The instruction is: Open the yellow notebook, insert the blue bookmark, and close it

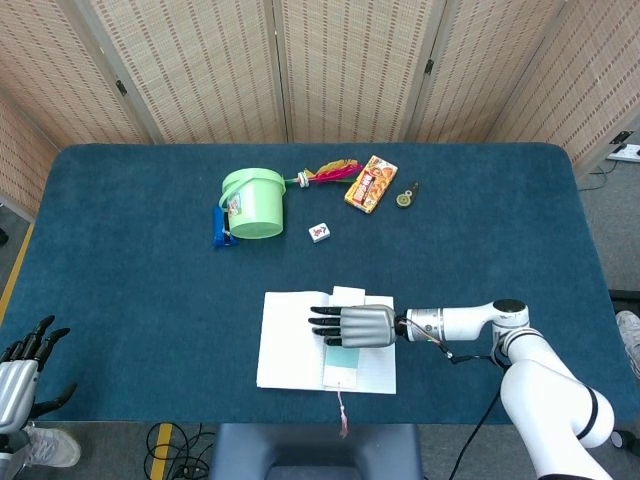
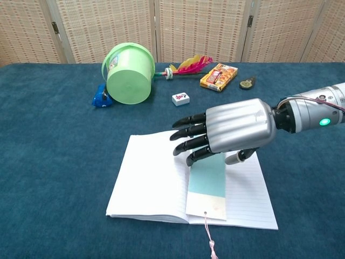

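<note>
The notebook (image 1: 290, 340) lies open near the table's front edge, showing white lined pages (image 2: 151, 178); its yellow cover is hidden. The pale blue bookmark (image 2: 207, 183) lies flat on the right page beside the spine, and its pink string (image 2: 210, 243) trails off the bottom edge. My right hand (image 2: 226, 132) is stretched flat over the bookmark's upper end, fingers reaching across the spine and thumb off to the right of the strip. It seems to press on the bookmark; any contact is hidden. My left hand (image 1: 22, 365) hangs off the table's front left corner, fingers spread, holding nothing.
A green bucket (image 2: 129, 73) lies on its side at the back left with a blue object (image 2: 101, 99) beside it. A feather toy (image 1: 325, 174), an orange snack box (image 1: 370, 183), a small tile (image 1: 320, 232) and a round trinket (image 1: 405, 196) sit behind the notebook.
</note>
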{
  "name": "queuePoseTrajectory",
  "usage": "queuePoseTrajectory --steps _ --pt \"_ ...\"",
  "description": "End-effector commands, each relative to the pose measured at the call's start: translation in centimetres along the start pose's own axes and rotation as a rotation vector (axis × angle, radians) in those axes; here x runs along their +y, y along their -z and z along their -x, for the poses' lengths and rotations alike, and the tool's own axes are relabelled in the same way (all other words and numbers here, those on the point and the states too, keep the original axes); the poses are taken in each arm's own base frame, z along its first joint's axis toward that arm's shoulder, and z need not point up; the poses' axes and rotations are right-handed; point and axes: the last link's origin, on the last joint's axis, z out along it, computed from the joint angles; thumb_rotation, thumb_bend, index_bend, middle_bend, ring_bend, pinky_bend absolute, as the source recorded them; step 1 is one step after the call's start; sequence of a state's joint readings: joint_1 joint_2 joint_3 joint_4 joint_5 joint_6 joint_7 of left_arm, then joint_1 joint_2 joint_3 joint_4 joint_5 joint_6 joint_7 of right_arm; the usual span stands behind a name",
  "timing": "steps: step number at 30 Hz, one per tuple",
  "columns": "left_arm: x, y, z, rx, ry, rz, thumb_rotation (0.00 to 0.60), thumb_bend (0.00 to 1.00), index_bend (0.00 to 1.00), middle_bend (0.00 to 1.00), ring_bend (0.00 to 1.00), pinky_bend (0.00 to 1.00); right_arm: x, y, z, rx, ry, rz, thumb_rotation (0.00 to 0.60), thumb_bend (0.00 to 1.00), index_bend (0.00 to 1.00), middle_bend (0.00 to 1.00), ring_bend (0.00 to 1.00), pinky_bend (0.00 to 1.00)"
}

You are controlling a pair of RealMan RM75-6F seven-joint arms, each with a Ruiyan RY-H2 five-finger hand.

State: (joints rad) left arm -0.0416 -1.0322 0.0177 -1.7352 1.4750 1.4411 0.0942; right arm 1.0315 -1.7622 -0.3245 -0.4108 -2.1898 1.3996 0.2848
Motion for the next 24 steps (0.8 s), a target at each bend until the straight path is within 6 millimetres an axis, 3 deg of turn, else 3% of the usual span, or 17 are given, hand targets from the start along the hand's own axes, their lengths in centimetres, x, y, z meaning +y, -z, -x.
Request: queuePoseTrajectory --steps 1,11,19,24 --pt "-0.01 0.03 0.02 -0.001 0.000 -0.001 0.600 0.29 0.18 0.06 0.17 0.22 -0.13 0.08 0.06 -0.001 0.003 -0.011 0.600 0.20 0.31 0.12 0.00 0.00" --pt "0.11 0.02 0.02 0.000 0.000 0.003 0.600 0.29 0.18 0.06 0.17 0.22 -0.36 0.24 0.20 0.001 0.007 -0.016 0.600 0.20 0.30 0.12 0.00 0.00" --pt "0.05 0.09 0.00 0.000 0.000 -0.001 0.600 0.29 0.18 0.06 0.17 0.22 -0.26 -0.03 0.13 0.009 0.013 -0.005 0.600 0.16 0.13 0.10 0.00 0.00" --pt "-0.01 0.10 0.01 0.000 -0.001 -0.002 0.600 0.29 0.18 0.06 0.17 0.22 -0.09 0.01 0.04 0.018 0.014 0.015 0.600 0.14 0.10 0.09 0.00 0.00"
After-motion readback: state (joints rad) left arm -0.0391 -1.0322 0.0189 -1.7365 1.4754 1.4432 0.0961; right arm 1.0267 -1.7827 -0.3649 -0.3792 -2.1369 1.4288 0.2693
